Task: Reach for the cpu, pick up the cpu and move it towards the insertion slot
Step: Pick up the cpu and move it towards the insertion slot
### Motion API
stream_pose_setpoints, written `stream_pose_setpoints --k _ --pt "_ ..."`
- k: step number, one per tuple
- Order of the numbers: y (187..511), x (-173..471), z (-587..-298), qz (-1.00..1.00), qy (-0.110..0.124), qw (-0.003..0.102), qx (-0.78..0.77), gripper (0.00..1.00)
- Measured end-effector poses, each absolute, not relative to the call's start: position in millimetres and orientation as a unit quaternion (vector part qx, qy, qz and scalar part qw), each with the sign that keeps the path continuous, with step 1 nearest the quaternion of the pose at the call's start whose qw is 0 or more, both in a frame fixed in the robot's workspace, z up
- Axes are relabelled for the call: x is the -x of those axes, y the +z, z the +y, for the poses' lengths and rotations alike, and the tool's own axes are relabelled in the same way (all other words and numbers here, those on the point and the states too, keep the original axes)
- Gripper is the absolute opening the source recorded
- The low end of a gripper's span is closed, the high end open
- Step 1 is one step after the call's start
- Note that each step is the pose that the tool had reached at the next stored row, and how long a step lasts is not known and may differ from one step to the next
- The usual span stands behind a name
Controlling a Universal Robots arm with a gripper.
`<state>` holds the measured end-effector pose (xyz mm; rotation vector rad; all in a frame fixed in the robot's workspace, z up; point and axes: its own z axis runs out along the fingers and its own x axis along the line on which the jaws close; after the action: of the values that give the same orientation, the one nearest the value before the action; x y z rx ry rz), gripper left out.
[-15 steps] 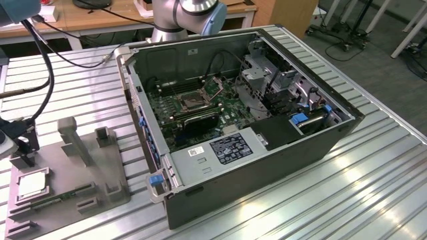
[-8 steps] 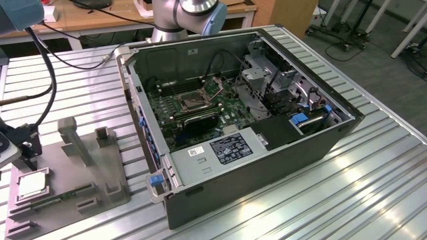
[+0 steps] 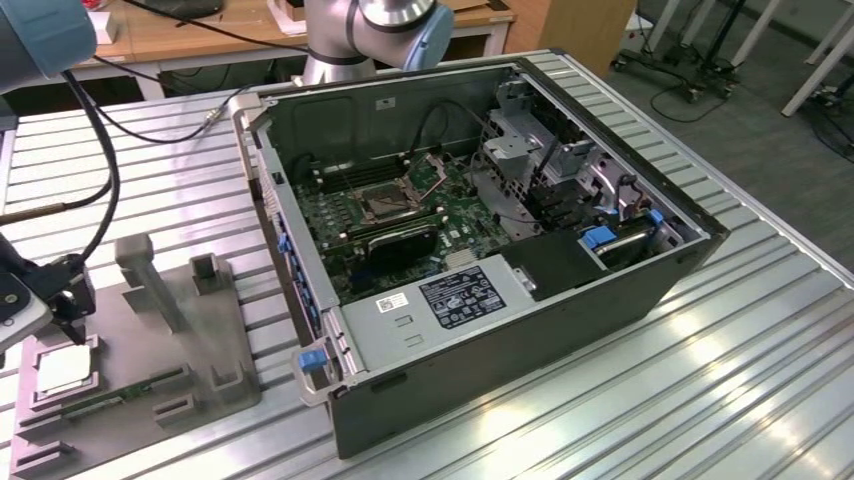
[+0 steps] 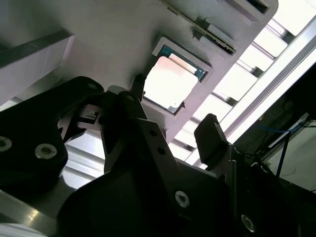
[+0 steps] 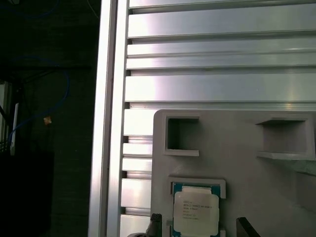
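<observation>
A slatted metal counter (image 3: 747,400) carries everything. On it, taking up most of the exterior view, an open computer case (image 3: 561,320) lies on its side, with the green motherboard (image 3: 340,235) on its floor. Black cables (image 3: 430,130) arch over the far part of the board, and a metal drive cage (image 3: 534,150) stands towards the exterior view's right.

The grey plastic tray (image 3: 160,350) sits on the counter just beside the case, at the exterior view's left. Two upright posts (image 3: 144,275) rise from its far part. The case's side wall (image 3: 274,230), with a blue latch (image 3: 314,360) at its near corner, stands between the tray and the board.

The insertion slot (image 3: 387,205), a silvery frame with a dark centre, lies in the middle of the motherboard, well apart from the tray.

The end effector (image 3: 70,318) hangs low over the tray's far left corner. Its fingers (image 4: 212,133) are spread apart and hold nothing. A black cable (image 3: 100,150) loops down towards it from the arm.

A long thin green memory stick (image 3: 104,400) lies in a groove of the tray, near the chip.

The cpu (image 3: 64,370) rests flat in the tray's shallow square recess. In both wrist views its pale face (image 4: 170,81) (image 5: 195,212) shows between the two fingertips (image 5: 155,223). Whether they touch it cannot be told.
</observation>
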<state>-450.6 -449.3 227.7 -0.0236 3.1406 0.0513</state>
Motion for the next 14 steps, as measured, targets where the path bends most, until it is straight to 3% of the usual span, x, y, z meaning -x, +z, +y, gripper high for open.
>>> stream_pose_setpoints --k 1,14 --pt "227.7 450.6 -449.4 1.0 0.016 0.0 0.007 0.68" --pt "226.6 450.6 -449.3 1.0 0.016 0.0 0.007 0.68"
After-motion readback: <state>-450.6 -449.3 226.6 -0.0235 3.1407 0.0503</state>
